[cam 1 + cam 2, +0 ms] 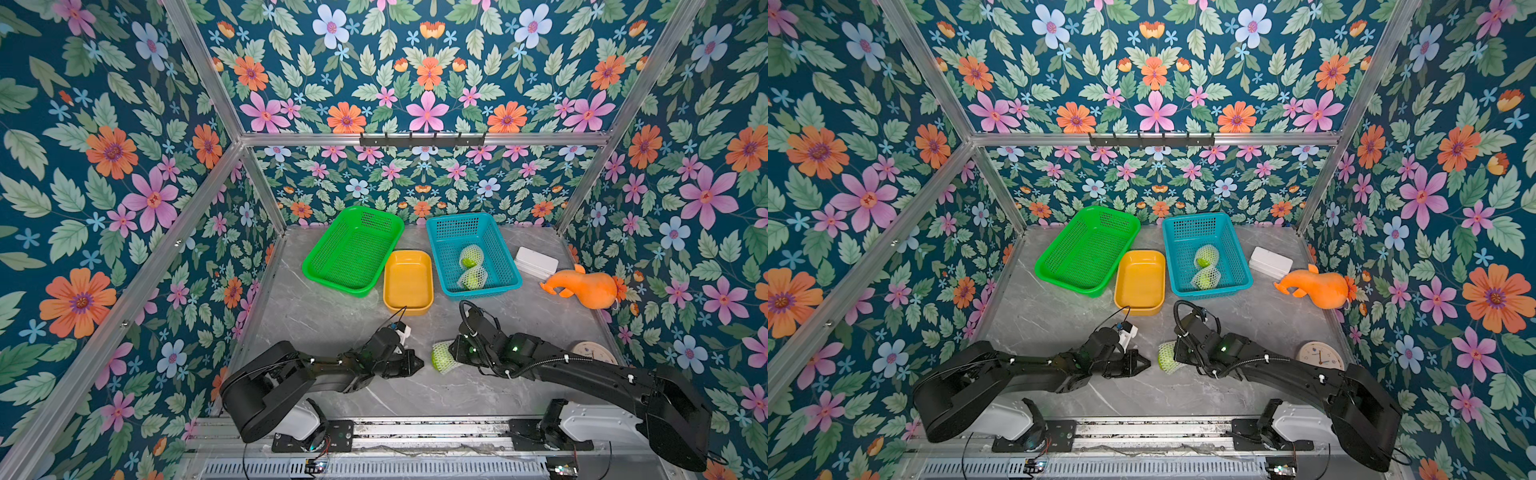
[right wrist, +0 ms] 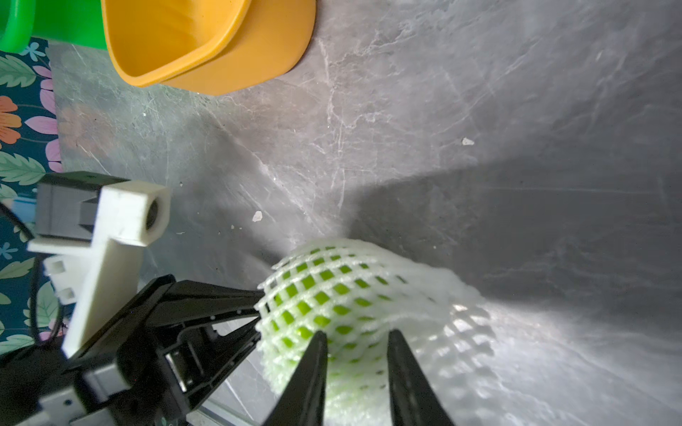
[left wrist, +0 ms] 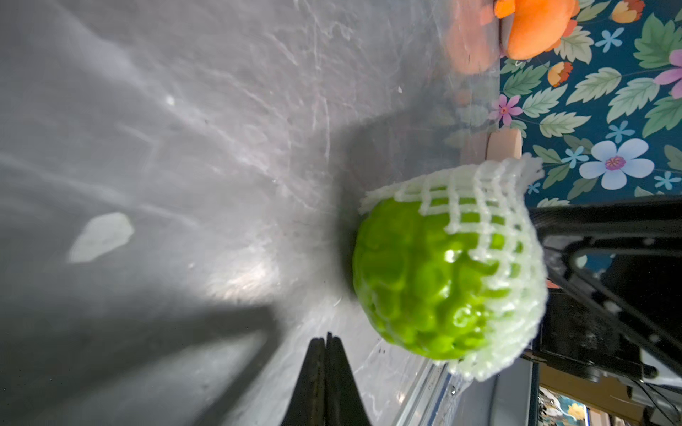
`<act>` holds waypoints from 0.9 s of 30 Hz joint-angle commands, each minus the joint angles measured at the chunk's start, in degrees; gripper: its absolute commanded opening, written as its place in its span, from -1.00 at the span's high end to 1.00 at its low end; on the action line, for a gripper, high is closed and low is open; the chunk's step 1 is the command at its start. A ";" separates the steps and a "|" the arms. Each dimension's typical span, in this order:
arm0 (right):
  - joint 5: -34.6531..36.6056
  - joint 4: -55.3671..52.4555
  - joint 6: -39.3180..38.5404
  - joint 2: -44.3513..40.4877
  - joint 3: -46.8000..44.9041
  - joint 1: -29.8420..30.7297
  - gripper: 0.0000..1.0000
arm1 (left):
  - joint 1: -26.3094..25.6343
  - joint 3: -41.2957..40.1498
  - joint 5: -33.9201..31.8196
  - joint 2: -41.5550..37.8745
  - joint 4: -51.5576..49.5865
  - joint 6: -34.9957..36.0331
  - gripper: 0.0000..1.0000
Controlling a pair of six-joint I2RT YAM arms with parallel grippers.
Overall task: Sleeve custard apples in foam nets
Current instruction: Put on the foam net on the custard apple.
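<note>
**Left wrist view: left pincer (image 3: pixel 326 337) shut beside a half-sleeved custard apple (image 3: pixel 417 280)**

Seen from the left wrist, the left pincer has its jaws pressed together with nothing between them. Its tips are near the custard apple but apart from it, and the fruit's bare, bumpy green side faces them. The foam net (image 3: pixel 494 228) covers only the half of the fruit away from the left pincer and flares loose past it.

The right wrist view shows the right pincer (image 2: pixel 356 333) on that netted side. Its jaws stand a little apart, clamped on the bunched white mesh, and green shows through the diamond holes.

In both top views the two pincers point at each other across the fruit, which sits on the grey bench (image 1: pixel 332 324) between them.

Beyond the right pincer, away from the arm bases, a teal basket (image 1: pixel 484 291) holds two sleeved fruits (image 1: pixel 471 257) that touch each other. Beyond the left pincer stand a yellow tub (image 1: pixel 409 309) and a green basket (image 1: pixel 332 286). Well off to the right pincer's outer side lies an orange gourd toy (image 1: pixel 590 289).
</note>
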 commanded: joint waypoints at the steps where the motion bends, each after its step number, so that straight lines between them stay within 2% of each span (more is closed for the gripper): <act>1: 0.70 -2.08 -0.08 -0.72 -0.12 0.04 0.42 | -0.39 1.14 2.68 1.90 6.34 0.10 1.00; 17: 0.05 -3.48 -1.00 -1.29 -0.37 0.02 0.35 | -2.58 7.72 3.90 9.02 10.75 -0.66 1.00; 20: 1.17 -5.22 -1.55 -1.86 -0.55 0.04 0.25 | -3.20 9.09 4.23 10.44 11.18 -0.63 1.00; 24: 2.52 -7.27 -2.24 -2.47 -0.64 0.02 0.00 | -3.31 10.56 4.42 11.58 11.41 -0.55 1.00; 27: 3.26 -8.41 -2.19 -3.00 -0.49 0.04 -0.05 | -3.35 11.32 4.38 11.83 11.23 -0.45 1.00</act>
